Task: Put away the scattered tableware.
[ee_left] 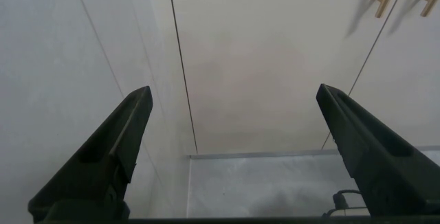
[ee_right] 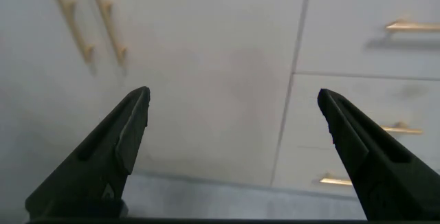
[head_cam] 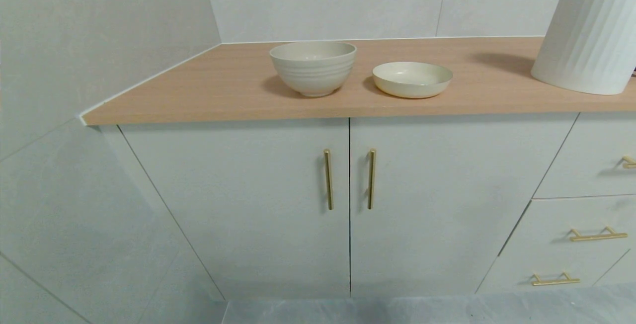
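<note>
- Tiled kitchen corner, head view: wooden countertop (head_cam: 223,85) sits over a two-door cabinet (head_cam: 238,204). Both doors are shut, with paired gold handles (head_cam: 328,179) at the centre seam and drawers (head_cam: 581,155) to the right.
- Head view, tableware: deep bowl (head_cam: 313,68) and shallow dish (head_cam: 412,79) stand upright on the countertop, near each other but not touching. Both look empty.
- Head view: tall white ribbed container (head_cam: 591,31) stands at the far right of the countertop. Its top is cut off, so its contents can't be told.
- Progress, judged: nothing is put away yet. Both pieces are left to move, and the cabinet probably needs opening first.
- Left wrist view: left gripper (ee_left: 234,92) is spread wide and holds nothing, low down and facing the cabinet front and floor (ee_left: 275,183).
- Right wrist view: right gripper (ee_right: 234,94) is spread wide and empty too, facing the cabinet door and drawers.
</note>
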